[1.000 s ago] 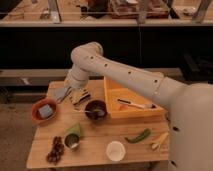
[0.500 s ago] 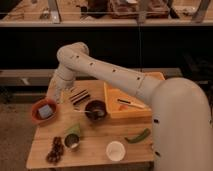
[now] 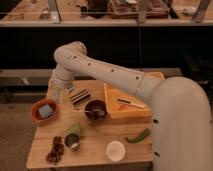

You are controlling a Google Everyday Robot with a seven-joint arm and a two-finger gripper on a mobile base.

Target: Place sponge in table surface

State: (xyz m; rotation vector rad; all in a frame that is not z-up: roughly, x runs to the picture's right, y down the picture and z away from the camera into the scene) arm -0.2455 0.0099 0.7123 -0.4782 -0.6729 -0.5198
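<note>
One change is evident: over the last second the arm has shifted slightly left, and the gripper (image 3: 53, 94) now hangs at the left rear edge, just behind the orange bowl (image 3: 35, 108). Whether the gripper is spread or closed cannot be told. The sponge (image 3: 46, 111) lies inside that bowl. Judgement: this is the approach; pickup and placement on bare wood remain.

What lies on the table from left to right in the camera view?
Orange bowl holding the sponge → green cup → dark bowl → white cup → green pepper. The gripper is above the table's left end, beside the orange bowl.
</note>
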